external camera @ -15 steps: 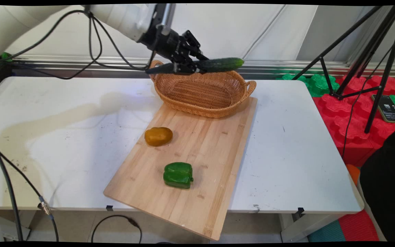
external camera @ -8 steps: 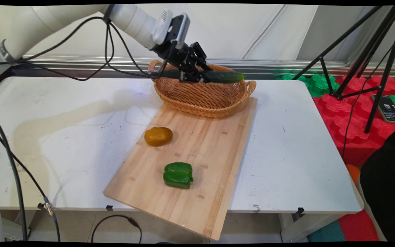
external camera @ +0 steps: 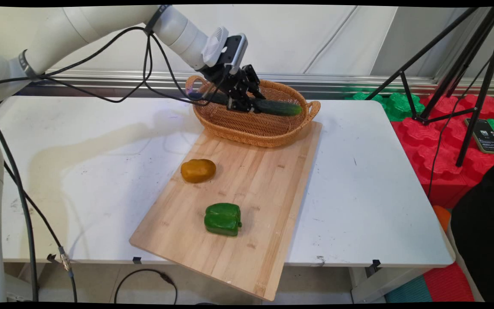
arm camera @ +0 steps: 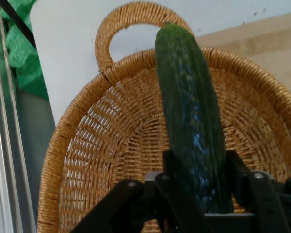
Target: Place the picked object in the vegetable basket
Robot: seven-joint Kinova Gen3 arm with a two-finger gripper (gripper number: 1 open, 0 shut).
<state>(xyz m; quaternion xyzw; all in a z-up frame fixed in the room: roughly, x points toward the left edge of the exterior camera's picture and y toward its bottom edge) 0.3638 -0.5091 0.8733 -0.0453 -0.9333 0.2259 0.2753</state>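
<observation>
A long dark green cucumber [external camera: 278, 107] [arm camera: 189, 111] lies lengthwise inside the wicker basket [external camera: 255, 124] [arm camera: 102, 145], with my gripper [external camera: 243, 103] [arm camera: 199, 184] shut on its middle. The basket stands on the far end of a wooden cutting board [external camera: 238, 201]. In the hand view the cucumber runs up between the fingers toward the basket's handle, and its tip reaches the rim. I cannot tell whether the cucumber rests on the basket floor.
On the board nearer the front lie a yellow-brown potato [external camera: 198, 170] and a green bell pepper [external camera: 223, 219]. A black tripod [external camera: 457, 77] and red and green foam blocks [external camera: 440, 128] stand right of the table. Black cables hang from the arm at left.
The gripper has come down with the cucumber, from above the basket's back rim into the basket. The cucumber has tilted, its right end now lower.
</observation>
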